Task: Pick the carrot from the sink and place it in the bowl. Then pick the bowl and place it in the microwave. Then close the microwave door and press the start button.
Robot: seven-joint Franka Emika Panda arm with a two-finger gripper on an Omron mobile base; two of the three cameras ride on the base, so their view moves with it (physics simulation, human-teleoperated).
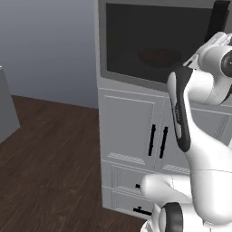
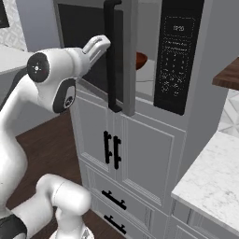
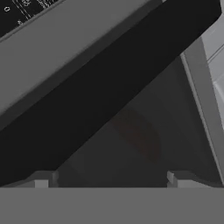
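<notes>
Black door handle (image 3: 109,83) crosses diagonally, close up; dim reddish bowl (image 3: 138,133) seen through the dark door window (image 3: 175,144); keypad panel (image 3: 17,11) top left.

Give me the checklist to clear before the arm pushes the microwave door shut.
1. Bowl inside the microwave, on its light floor: ok.
2. Carrot in the bowl: cannot tell, the bowl's inside is hidden.
3. Microwave door not yet shut, a gap shows at its handle edge: ok.
4. Gripper open, nothing between its tips: ok.
5. Gripper close against the door's dark window and black handle: ok; contact cannot tell.
6. Keypad panel unobstructed for the start button: ok.
</notes>
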